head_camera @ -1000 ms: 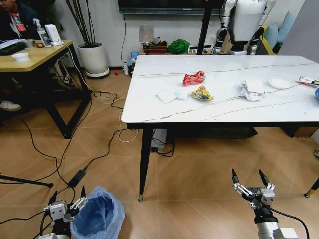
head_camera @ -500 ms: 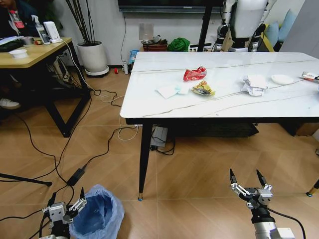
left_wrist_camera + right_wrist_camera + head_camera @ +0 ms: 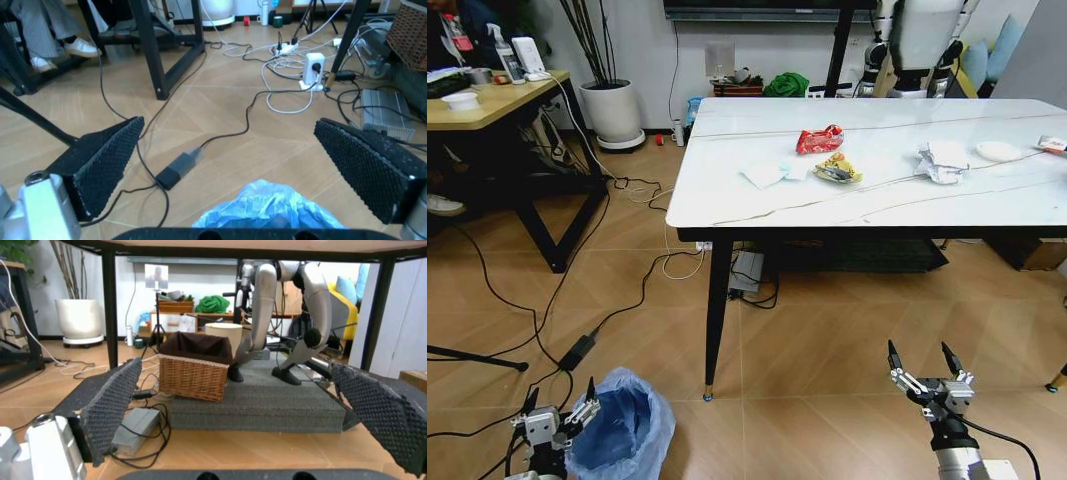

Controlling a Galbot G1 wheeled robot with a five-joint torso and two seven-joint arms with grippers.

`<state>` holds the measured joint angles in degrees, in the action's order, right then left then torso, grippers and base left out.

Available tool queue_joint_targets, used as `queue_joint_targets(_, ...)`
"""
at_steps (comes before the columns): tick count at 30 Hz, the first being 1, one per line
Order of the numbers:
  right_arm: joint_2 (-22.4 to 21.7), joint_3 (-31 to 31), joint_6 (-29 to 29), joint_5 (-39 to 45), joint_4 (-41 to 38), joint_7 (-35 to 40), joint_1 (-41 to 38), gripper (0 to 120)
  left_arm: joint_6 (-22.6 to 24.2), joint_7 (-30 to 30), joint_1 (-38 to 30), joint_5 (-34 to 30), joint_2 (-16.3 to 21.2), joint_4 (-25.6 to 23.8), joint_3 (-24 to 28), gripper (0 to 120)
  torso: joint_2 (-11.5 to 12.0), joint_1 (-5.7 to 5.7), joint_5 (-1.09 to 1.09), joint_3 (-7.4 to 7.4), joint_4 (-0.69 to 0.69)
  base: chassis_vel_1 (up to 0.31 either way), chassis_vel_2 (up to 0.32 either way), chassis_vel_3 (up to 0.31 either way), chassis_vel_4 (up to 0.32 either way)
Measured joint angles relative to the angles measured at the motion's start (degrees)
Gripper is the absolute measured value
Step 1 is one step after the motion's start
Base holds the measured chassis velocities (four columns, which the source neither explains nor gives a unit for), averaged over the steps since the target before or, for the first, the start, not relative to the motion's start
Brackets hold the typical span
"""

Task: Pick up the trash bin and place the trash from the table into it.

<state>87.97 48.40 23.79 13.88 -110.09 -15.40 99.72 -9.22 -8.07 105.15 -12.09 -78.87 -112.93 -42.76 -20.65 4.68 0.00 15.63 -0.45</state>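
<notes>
The trash bin [image 3: 622,428], lined with a crinkled light-blue bag, stands on the floor at the lower left. My left gripper [image 3: 560,397] is open just left of its rim. In the left wrist view the left gripper [image 3: 228,121] holds its pads wide apart above the bin's bag [image 3: 267,210]. My right gripper [image 3: 917,352] hangs open and empty over bare floor at the lower right, in front of the table [image 3: 757,210]. On the table lie a red wrapper [image 3: 818,139], a yellow wrapper [image 3: 835,170], white tissues [image 3: 764,175], a crumpled tissue [image 3: 939,160] and a white disc [image 3: 998,151].
A black table leg [image 3: 717,310] stands between the bin and my right gripper. Cables and a power adapter [image 3: 579,352] trail across the floor near the bin. A yellow desk [image 3: 487,110] and a white plant pot [image 3: 615,115] are at the far left. Under the table sits a wicker basket [image 3: 197,372].
The whole head view has shifted, so the table now sits higher. Both grippers stay open and hold the same places relative to the bin.
</notes>
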Motion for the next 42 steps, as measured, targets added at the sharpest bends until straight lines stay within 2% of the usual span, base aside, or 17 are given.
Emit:
queue_joint_targets(12,0.8,-0.4,-0.1,-0.6,0.1,0.0,-0.3,100,-0.1,0.0,-0.2,0.2,-0.2,0.7,0.1,100,2.1,-0.70,0.00,-1.37,0.00,0.000,0.000,0.000,0.000)
queue_joint_targets(18,2.6,-1.2,-0.8,-1.4,0.3,0.0,-1.1,100,-1.1,-1.0,-0.2,0.9,-0.1,1.2,0.8,100,3.8,-1.22,0.00,-2.53,0.00,0.000,0.000,0.000,0.000)
queue_joint_targets(20,2.9,-1.3,-0.8,-1.5,0.4,0.0,-1.2,100,-1.4,-1.1,-0.3,1.2,-0.2,1.9,0.9,100,4.0,-1.29,0.01,-2.70,0.00,0.000,0.000,0.000,0.000)
queue_joint_targets(24,4.1,-2.0,-0.6,-1.7,0.5,-0.1,-1.1,100,-2.5,-1.7,-1.5,2.3,-0.8,6.8,0.7,100,4.2,-1.34,-0.01,-2.84,0.00,0.000,0.000,0.000,0.000)
queue_joint_targets(28,4.1,-2.6,-0.4,-2.1,0.8,-0.2,-1.0,100,-2.3,-2.2,-1.7,1.9,-0.8,8.2,0.7,100,4.1,-1.33,-0.01,-2.81,0.00,0.000,0.000,0.000,0.000)
queue_joint_targets(35,4.2,-3.7,1.6,-2.7,2.9,-0.9,-0.8,100,0.8,-2.9,-2.9,-3.0,1.0,9.0,-0.4,100,3.9,-1.26,0.00,-2.69,0.00,0.000,0.000,0.000,0.000)
queue_joint_targets(42,4.3,-4.1,3.3,-3.4,4.1,-1.2,-0.5,100,4.0,-2.9,-6.2,-6.5,1.3,13.2,-1.0,100,3.8,-1.21,-0.01,-2.59,0.00,0.000,0.000,0.000,0.000)
